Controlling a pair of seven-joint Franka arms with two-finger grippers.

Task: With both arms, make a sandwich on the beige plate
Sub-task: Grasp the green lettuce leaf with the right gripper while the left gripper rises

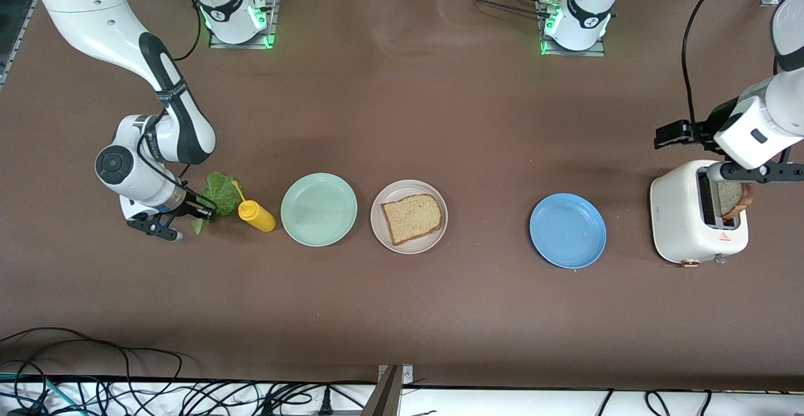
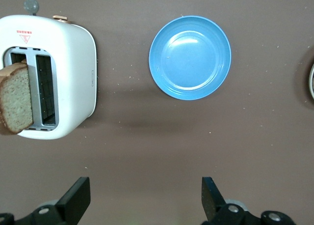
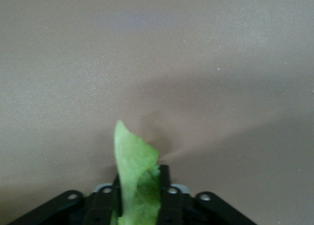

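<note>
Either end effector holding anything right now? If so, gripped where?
The right end effector is still closing around the lettuce leaf at one edge, not gripping it yet, down at the table. The left end effector is open and empty, over the table beside the toaster.

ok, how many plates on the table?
3, in a row: mint-green plate beside the yellow squeeze bottle; beige plate next to it, holding a toast slice; blue plate toward the toaster. None looks hidden.

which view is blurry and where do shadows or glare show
Right wrist view: the lettuce between the fingers of the right end effector is soft and close, with a faint shadow on the table. Left wrist view: sharp, with a shadow beside the toaster. Front view: even light, no glare.
</note>
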